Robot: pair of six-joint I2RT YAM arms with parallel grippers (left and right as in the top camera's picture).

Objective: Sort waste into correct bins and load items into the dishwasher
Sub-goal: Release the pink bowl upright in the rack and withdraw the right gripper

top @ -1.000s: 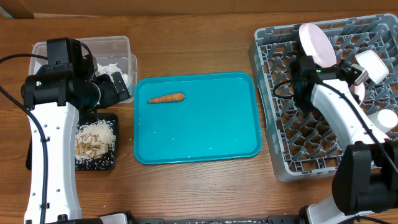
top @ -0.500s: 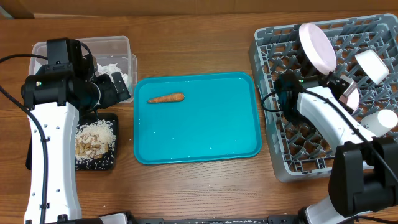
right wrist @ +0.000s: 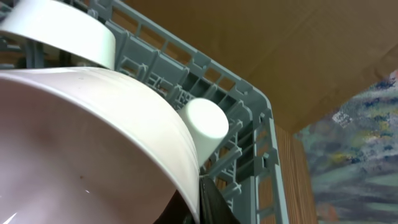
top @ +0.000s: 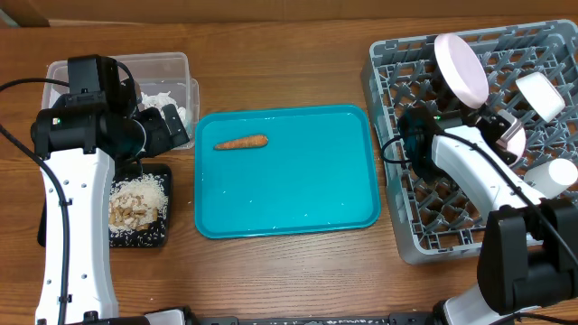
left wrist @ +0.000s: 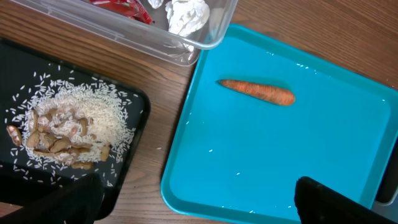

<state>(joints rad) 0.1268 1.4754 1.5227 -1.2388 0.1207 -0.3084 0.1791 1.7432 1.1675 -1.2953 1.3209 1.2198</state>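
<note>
**A:** so which step is this? Looks like dish loading to me. The right gripper (top: 499,122) is clamped tight on what looks like the rim of a small white bowl (top: 513,138). It's low inside the big square grey plastic dish rack (top: 424,226), just beside the round white plate (top: 461,68) standing on edge. My guess for the next move is to seat the bowl between the pegs and let go without knocking the plate.

**B:** yeah, and the only waste not binned is the small orange carrot piece (top: 241,142), alone near the top left of the large teal tray (top: 289,226). The left gripper (top: 170,126) hangs near that tray's left edge, jaws spread wide, holding nothing. It'd need to reach right, drop down and pinch the carrot across its width.

**A:** which bin though? The shallow black rectangular tray (top: 163,233) has the beige crumbly scraps (left wrist: 68,130). The clear plastic tub (top: 176,63) has crumpled white tissue (left wrist: 186,14) and a red wrapper (left wrist: 121,6). Food with food, I reckon.

**B:** agreed. Nothing blocks the carrot, only the teal rim and the tub's corner to clip.
</note>
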